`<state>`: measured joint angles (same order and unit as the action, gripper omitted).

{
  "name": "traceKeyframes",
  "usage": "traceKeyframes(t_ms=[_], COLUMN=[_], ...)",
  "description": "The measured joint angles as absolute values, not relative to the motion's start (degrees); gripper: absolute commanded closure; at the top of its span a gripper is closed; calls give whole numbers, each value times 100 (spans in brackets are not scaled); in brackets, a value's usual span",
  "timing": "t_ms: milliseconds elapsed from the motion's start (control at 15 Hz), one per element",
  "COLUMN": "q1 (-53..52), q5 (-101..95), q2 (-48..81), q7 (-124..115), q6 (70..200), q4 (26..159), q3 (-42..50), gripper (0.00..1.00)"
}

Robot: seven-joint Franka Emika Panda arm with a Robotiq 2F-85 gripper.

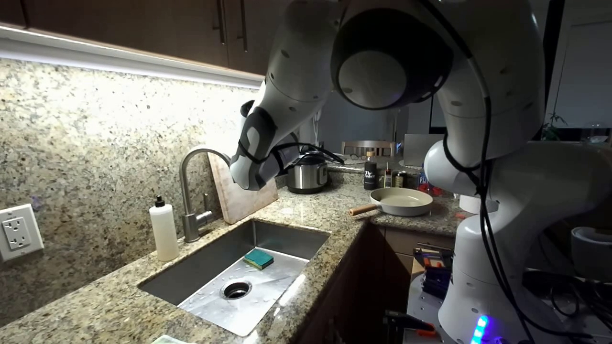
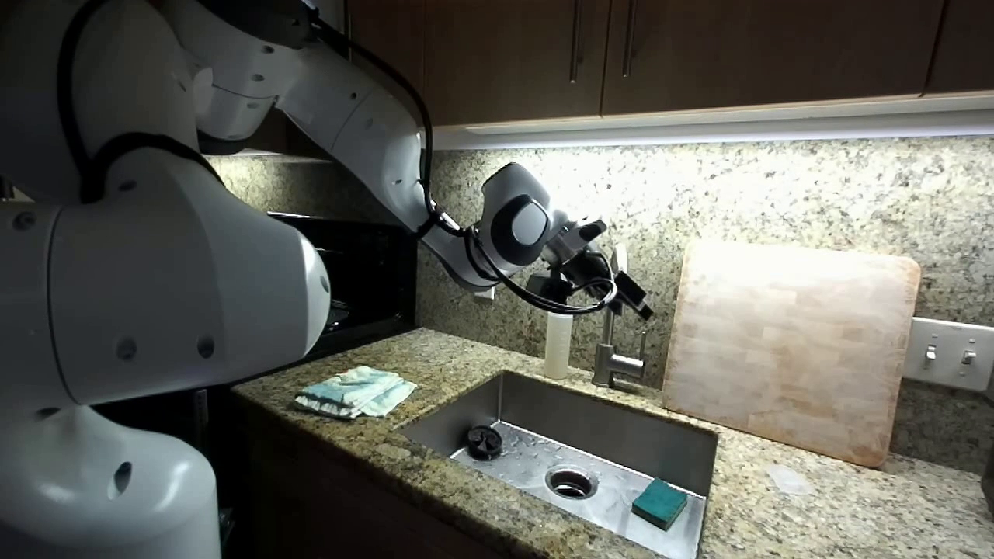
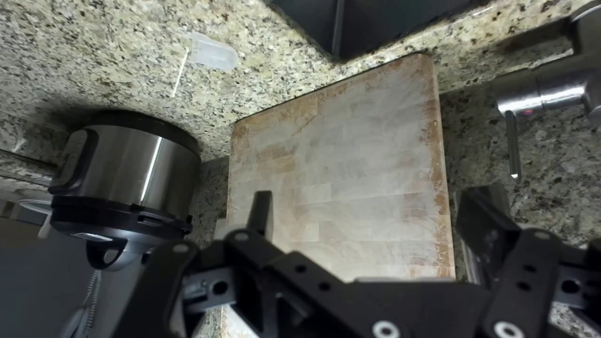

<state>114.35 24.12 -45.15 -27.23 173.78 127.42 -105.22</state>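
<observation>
We see the tool (image 3: 365, 206) with its jaws set wide apart and the cutting board (image 3: 342, 159) ahead of it, between them in the wrist view, while in an exterior view the tool is clear of the board's edge, near the metal faucet (image 2: 613, 361). The board is a flat, squarish slab of pale wooden blocks with rounded corners and worn, brownish edges, standing on the table (image 2: 823, 505) and leaning against the speckled stone wall (image 2: 776, 194). Near it we find the rectangular steel sink (image 2: 606, 431) and a rounded, shiny cooker (image 3: 127, 164) with a black lid.
</observation>
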Motion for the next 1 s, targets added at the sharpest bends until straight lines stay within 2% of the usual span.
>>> traceKeyframes(t_ms=[467,800,1000], q1=[11917,13070,13535], q5=[1881,606,-4], q2=[-4047,-3257,-2931], q7=[-2227,-1914,-1914], q6=[18625,19788,19810], q4=[12839,12582,12466], q3=[-11004,-11940,-12255], gripper=[0,0,0])
